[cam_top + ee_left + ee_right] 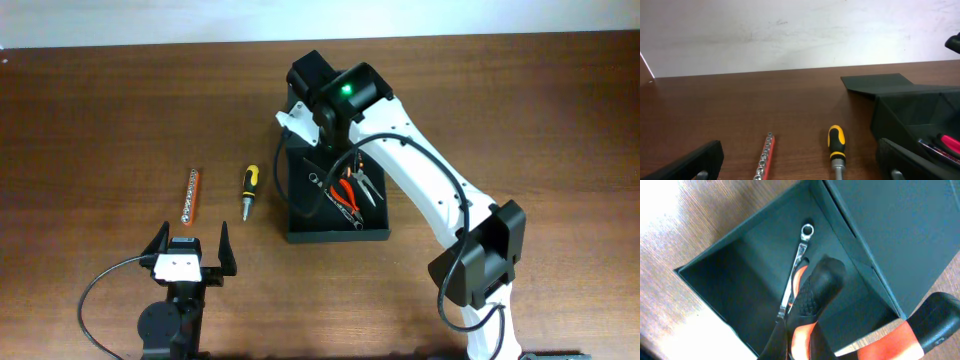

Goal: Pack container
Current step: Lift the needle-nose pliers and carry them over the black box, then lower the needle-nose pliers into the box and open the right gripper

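The container (335, 236) stands open on the table (90, 110), lid flap (880, 82) folded back on the far side; pliers (350, 192) and a wrench (799, 260) lie inside. The left gripper (193, 232) is released, jaws wide, near a screwdriver (248, 188) and a socket rail (192, 195); the right gripper, hidden beneath its wrist, is closed over the container; whether it grasps anything cannot be told.

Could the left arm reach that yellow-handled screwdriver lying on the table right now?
Probably yes. The left tool stands open, and the screwdriver lies on the table just ahead, slightly to its right, with nothing between them.
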Robot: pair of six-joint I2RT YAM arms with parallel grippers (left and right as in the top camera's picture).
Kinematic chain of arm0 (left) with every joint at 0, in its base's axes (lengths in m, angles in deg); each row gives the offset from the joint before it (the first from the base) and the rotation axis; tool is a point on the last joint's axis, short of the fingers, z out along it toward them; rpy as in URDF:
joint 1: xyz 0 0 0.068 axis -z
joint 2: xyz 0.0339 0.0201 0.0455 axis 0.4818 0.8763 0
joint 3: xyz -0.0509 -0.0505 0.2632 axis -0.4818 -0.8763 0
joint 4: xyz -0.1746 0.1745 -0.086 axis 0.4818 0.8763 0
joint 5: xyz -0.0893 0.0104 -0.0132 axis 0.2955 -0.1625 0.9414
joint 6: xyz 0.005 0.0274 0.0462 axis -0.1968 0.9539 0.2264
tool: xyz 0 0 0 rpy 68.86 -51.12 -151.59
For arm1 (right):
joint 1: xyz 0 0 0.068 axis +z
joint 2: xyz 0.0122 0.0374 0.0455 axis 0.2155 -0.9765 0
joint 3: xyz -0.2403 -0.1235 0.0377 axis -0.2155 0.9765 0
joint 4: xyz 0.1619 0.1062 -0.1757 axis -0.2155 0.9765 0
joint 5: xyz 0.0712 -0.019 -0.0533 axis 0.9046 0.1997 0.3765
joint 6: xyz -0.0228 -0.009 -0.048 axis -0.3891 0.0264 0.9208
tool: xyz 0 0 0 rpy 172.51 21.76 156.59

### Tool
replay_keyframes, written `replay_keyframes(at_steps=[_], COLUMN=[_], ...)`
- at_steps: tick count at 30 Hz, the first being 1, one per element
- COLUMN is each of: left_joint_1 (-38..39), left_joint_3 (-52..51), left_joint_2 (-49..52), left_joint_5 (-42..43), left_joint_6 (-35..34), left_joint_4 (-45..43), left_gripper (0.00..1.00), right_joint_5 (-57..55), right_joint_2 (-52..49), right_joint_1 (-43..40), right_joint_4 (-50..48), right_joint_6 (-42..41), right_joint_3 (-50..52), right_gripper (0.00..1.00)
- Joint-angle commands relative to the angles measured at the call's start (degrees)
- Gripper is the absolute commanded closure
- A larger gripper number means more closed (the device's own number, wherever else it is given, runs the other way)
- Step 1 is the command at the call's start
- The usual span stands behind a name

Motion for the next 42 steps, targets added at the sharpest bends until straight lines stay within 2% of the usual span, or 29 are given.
replay_keyframes(at_steps=[1, 20, 26, 42], left_joint_1=[-0.2, -0.2, -0.2, -0.2], left_joint_3=[-0.4, -0.4, -0.4, -0.4], left_joint_2=[-0.3, -0.3, -0.3, -0.3], left_joint_5=[-0.4, -0.4, -0.4, -0.4], left_joint_6=[-0.5, -0.5, -0.5, -0.5], left_joint_4=[0.0, 0.0, 0.0, 0.0], left_gripper=[0.01, 0.01, 0.01, 0.01], right_joint_5=[0.5, 2.1, 2.1, 2.9], right_joint_2=[0.4, -0.3, -0.3, -0.3], right_joint_1=[0.6, 0.6, 0.6, 0.6], right_joint_4=[-0.8, -1.1, -3.5, -8.9], right_joint_6=[0.6, 5.5, 5.9, 6.6], right_joint_3=[-1.7, 2.4, 7.3, 12.0], right_gripper=[0.96, 0.96, 0.96, 0.96])
